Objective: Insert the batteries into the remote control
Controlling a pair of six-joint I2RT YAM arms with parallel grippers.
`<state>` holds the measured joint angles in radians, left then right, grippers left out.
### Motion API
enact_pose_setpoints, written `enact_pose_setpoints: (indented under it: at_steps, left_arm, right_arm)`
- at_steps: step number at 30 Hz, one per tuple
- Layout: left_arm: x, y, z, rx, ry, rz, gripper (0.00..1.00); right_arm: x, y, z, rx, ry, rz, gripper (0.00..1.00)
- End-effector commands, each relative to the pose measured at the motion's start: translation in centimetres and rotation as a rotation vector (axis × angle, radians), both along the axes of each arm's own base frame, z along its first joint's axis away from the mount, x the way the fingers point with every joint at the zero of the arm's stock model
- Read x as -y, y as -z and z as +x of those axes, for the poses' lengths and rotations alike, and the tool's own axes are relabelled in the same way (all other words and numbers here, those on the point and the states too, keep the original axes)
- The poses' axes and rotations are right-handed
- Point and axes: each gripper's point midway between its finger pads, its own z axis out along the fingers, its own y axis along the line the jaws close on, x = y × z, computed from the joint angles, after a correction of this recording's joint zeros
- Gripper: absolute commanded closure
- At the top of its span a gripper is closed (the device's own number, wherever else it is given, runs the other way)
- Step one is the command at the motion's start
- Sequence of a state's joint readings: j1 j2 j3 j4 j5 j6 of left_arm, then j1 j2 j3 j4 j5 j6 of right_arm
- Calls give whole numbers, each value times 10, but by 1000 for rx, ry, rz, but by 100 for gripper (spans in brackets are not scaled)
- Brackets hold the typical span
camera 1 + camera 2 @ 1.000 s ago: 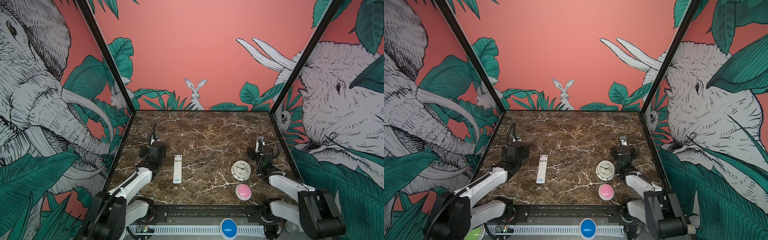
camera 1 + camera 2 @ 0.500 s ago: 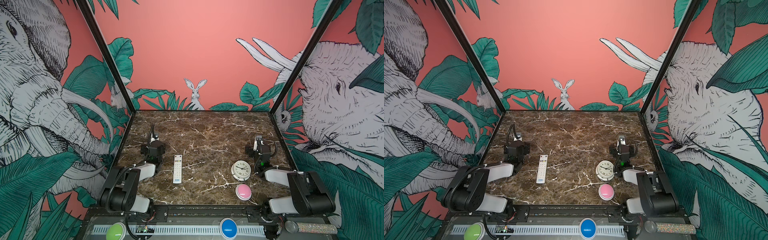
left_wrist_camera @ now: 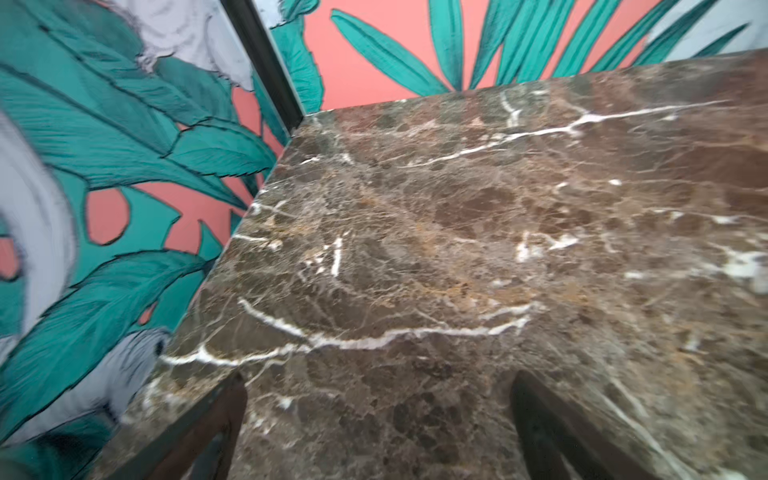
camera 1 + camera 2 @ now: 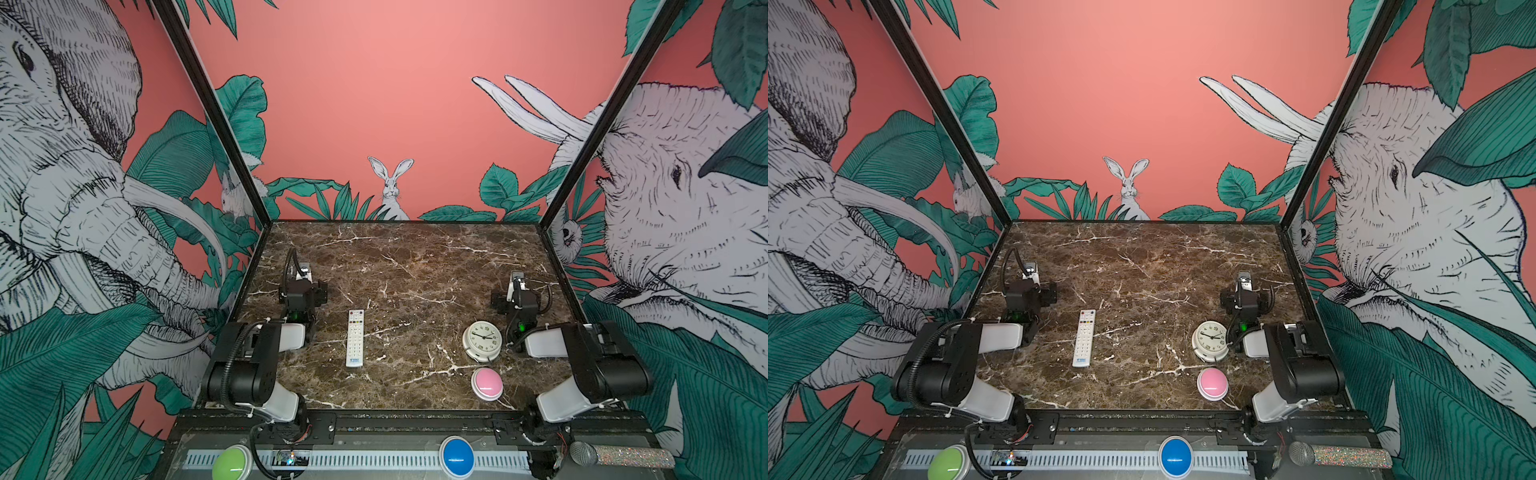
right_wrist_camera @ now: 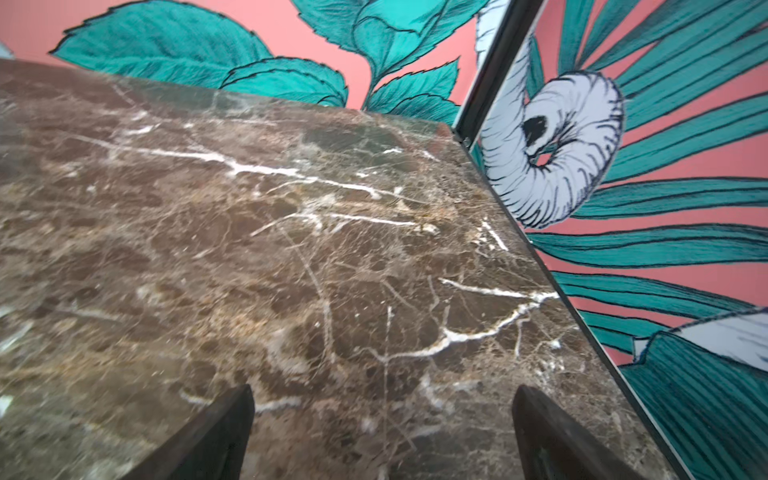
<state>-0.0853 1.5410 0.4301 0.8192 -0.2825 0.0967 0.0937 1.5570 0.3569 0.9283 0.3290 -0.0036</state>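
The remote control point(image 4: 355, 337) point(image 4: 1084, 337) is a slim white bar lying buttons-up on the marble table point(image 4: 415, 266), coloured buttons at its far end and a blue logo at its near end. My left gripper point(image 4: 302, 274) point(image 4: 1030, 272) hovers low to the left of it, pointing at the back wall. In the left wrist view it point(image 3: 378, 386) is open over bare marble. My right gripper point(image 4: 516, 280) point(image 4: 1244, 279) sits at the right side, behind the clock. In the right wrist view it point(image 5: 382, 395) is open too, nothing between its fingers. No batteries are in view.
A round white clock point(image 4: 482, 341) point(image 4: 1210, 340) lies right of centre, with a pink dome button point(image 4: 486, 383) in front of it. Green point(image 4: 232, 463) and blue point(image 4: 457, 456) buttons and a glitter microphone point(image 4: 615, 456) sit on the front rail. Painted walls enclose three sides.
Both arms have reached further toward the back wall, their elbows now raised near the table's front corners. The grippers stayed open; remote and clock have not moved.
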Motion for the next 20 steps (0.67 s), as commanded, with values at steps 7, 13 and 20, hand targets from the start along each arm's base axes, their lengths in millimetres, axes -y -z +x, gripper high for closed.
enact_pose_setpoints:
  at_steps: [7,13,20]
  left_arm:
    - [10,1,-1,30,66,-34,0]
    - [10,1,-1,30,64,-31,0]
    - [10,1,-1,26,67,-32,0]
  right_arm:
    - [8,-12,5,45,40,31,1]
    - [8,-12,5,46,39,31,1]
    - [8,-13,5,54,40,29,1]
